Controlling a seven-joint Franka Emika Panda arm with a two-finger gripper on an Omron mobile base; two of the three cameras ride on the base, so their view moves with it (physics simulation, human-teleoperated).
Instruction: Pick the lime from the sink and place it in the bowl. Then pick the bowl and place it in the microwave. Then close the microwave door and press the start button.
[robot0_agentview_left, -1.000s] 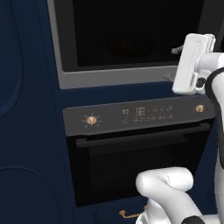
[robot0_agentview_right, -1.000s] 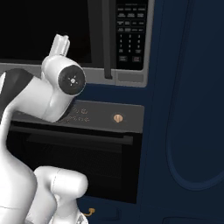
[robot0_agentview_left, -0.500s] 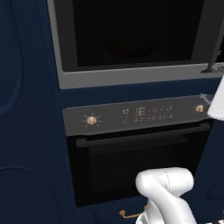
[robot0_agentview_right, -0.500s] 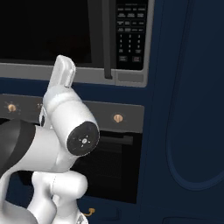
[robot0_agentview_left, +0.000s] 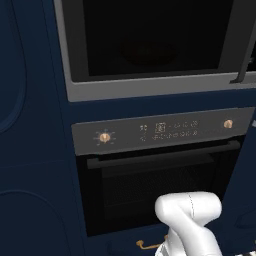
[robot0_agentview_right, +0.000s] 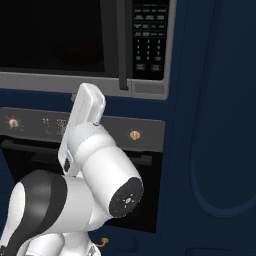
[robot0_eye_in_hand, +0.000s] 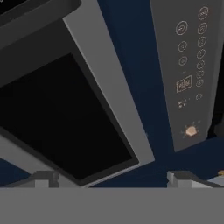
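We saw the gripper (robot0_eye_in_hand: 109, 181) spread open and empty before the closed microwave door (robot0_eye_in_hand: 65, 118), above the oven (robot0_agentview_left: 160, 175).

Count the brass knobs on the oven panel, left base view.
2: one brass knob at the panel's left end, the other brass knob at its right end. None appear hidden.

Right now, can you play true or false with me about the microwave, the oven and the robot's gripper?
1. The microwave door is shut. True.
2. The oven sits above the microwave. False: it sits below it.
3. The gripper is open and holds nothing. True.
4. The keypad is left of the door. False: it is to the right.
5. The lime lies on the floor. False: no lime shows there.
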